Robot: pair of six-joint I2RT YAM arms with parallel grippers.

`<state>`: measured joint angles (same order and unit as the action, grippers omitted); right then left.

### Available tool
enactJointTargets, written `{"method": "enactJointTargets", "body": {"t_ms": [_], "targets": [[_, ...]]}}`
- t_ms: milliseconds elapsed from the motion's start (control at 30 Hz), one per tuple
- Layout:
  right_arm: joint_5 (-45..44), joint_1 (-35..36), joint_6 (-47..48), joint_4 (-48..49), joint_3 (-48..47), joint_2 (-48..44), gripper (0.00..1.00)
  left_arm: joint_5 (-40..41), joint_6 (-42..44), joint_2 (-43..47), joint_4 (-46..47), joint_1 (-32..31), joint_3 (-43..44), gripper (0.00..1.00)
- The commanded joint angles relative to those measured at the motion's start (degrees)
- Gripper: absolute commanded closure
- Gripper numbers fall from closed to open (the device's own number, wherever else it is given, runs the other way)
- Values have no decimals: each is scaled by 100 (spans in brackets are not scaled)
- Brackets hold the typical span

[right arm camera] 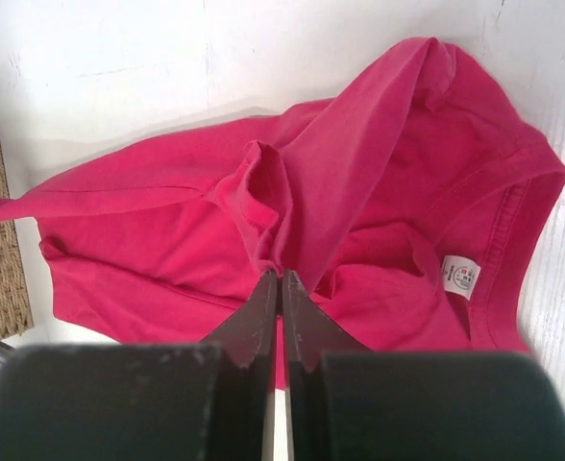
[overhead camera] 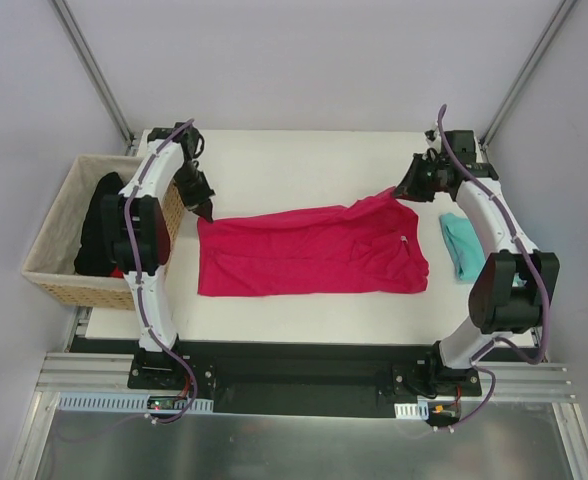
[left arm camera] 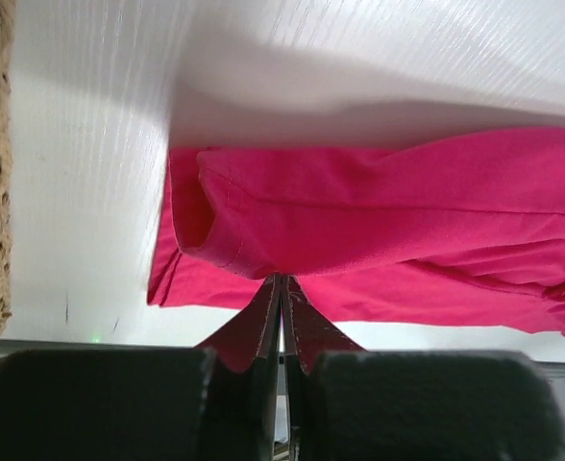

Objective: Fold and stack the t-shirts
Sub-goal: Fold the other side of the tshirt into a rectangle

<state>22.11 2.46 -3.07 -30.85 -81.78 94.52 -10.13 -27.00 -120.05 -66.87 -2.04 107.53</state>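
On the white table (overhead camera: pixel 304 310), in front of the two arm bases, the pink t-shirt (overhead camera: pixel 309 250) lies as a long band from left to right, about in the middle of the table. Its colour is a bright crimson-pink. The near edge is straight and flat. The cloth has soft wrinkles along its length. The neck opening is at the right end, and a small white label (right arm camera: pixel 461 277) shows inside it.

At the far left corner of the shirt the left gripper (overhead camera: pixel 206 212) is clenched on the cloth, and a rolled fold of the hem rises to its tips. At the far right corner the right gripper (overhead camera: pixel 406 190) is also closed on the shirt. There the cloth is pulled up into a peak and a ridge runs from it over the shoulder part.

To the right of the pink shirt, apart from it, the teal t-shirt (overhead camera: pixel 461 243) lies as a small folded piece. At the left, beside the table, the wicker basket (overhead camera: pixel 74 288) holds some dark cloth (overhead camera: pixel 99 225).
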Motion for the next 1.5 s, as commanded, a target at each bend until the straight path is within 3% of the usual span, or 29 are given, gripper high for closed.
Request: {"method": "enactJointTargets", "body": {"t_ms": [0, 667, 1467], "targets": [[-145, 114, 131, -105, 241, -626, 99, 248, 46, 570, -476, -121, -240, 100], [-769, 308, 70, -791, 1014, -2095, 99, 442, 187, 1124, -617, -349, -908, 100], [-1147, 440, 87, -2100, 918, -2421, 99, 600, 178, 1168, -696, -701, -1383, 100]]}}
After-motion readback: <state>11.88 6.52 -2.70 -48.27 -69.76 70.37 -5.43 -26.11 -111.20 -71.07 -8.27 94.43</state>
